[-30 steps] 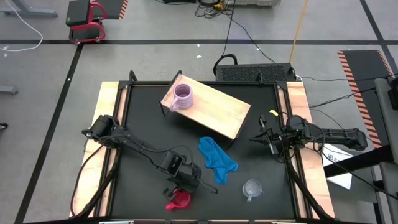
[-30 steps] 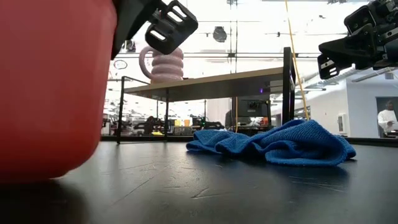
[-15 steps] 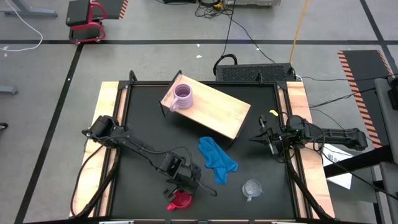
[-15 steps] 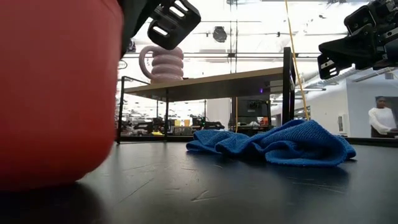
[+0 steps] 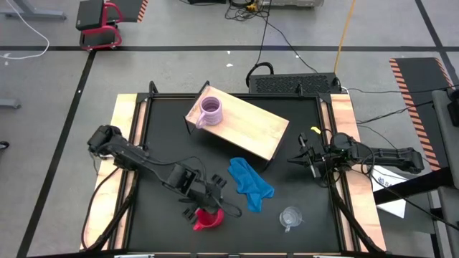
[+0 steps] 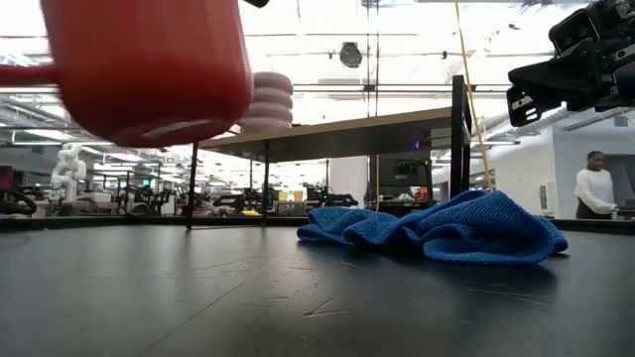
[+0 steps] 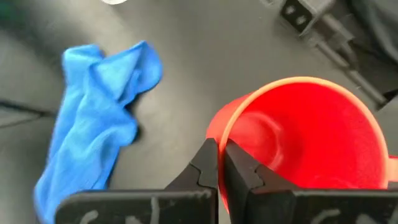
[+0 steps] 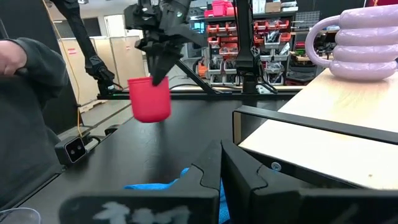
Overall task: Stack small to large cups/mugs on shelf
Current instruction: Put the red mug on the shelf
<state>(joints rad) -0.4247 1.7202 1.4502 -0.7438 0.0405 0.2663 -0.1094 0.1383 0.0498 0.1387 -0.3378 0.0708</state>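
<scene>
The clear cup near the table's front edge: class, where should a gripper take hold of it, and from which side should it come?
The clear cup stands upright with its mouth up, apart from the blue cloth. Probably best to come straight down from above and pinch one wall at the rim, one finger inside and one outside. The idle right gripper looks better placed, since the left gripper holds the red mug.

No legible text, label or number anywhere (views too indistinct).
</scene>
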